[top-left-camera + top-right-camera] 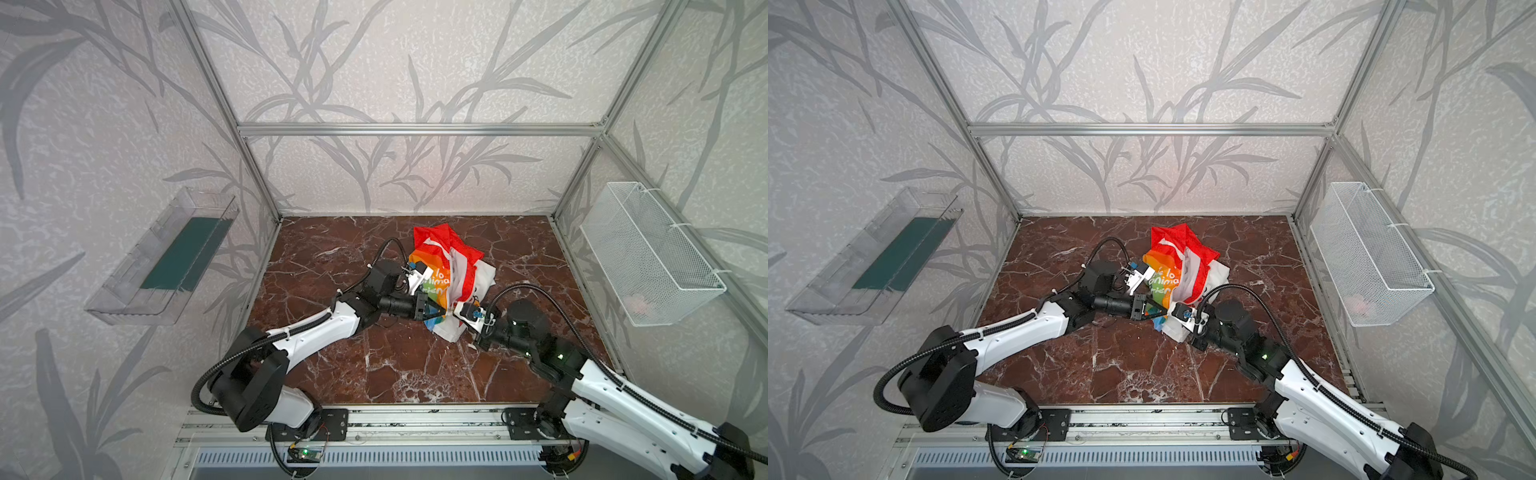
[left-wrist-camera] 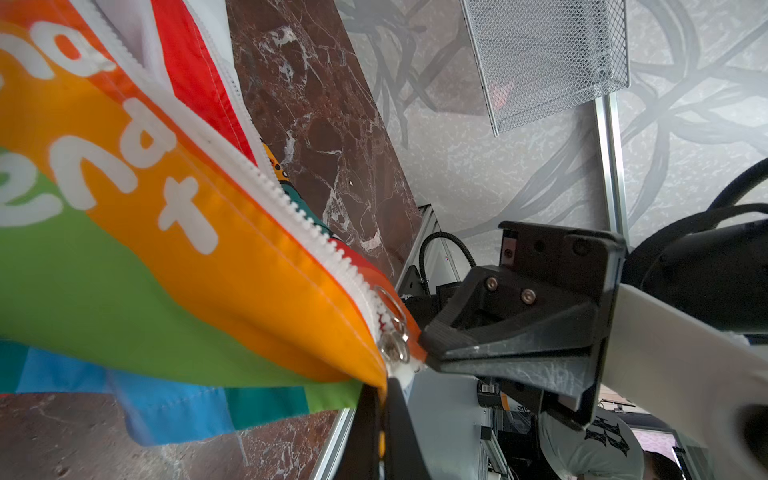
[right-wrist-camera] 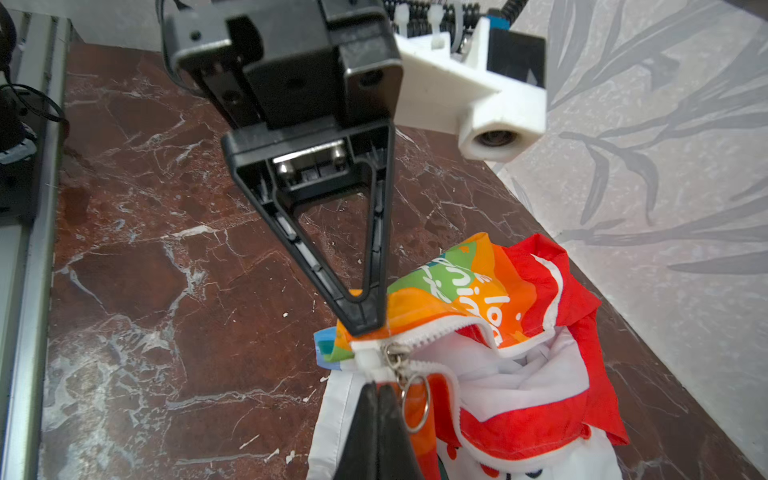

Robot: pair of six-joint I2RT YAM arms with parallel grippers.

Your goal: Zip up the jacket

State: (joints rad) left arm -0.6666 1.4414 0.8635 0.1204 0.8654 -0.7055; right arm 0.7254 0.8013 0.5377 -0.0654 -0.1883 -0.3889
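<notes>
The jacket (image 1: 449,257) (image 1: 1183,257) lies crumpled in the middle of the marble table, rainbow stripes and white lettering up, red hood at the back. Its white zipper stands apart along most of its length, showing white lining (image 3: 519,374). The metal slider (image 3: 392,357) (image 2: 392,345) with a ring pull (image 3: 415,403) sits at the zipper's lower end. My left gripper (image 2: 386,384) (image 1: 441,311) is shut on the orange fabric beside the slider. My right gripper (image 3: 376,386) (image 1: 454,312) is shut on the white zipper end just below it, tip to tip with the left (image 3: 365,322).
A white wire basket (image 1: 648,257) hangs on the right wall and a clear plastic tray (image 1: 166,257) on the left wall. An aluminium rail (image 1: 415,419) runs along the table's front edge. Brown marble (image 1: 374,365) lies bare in front of the jacket.
</notes>
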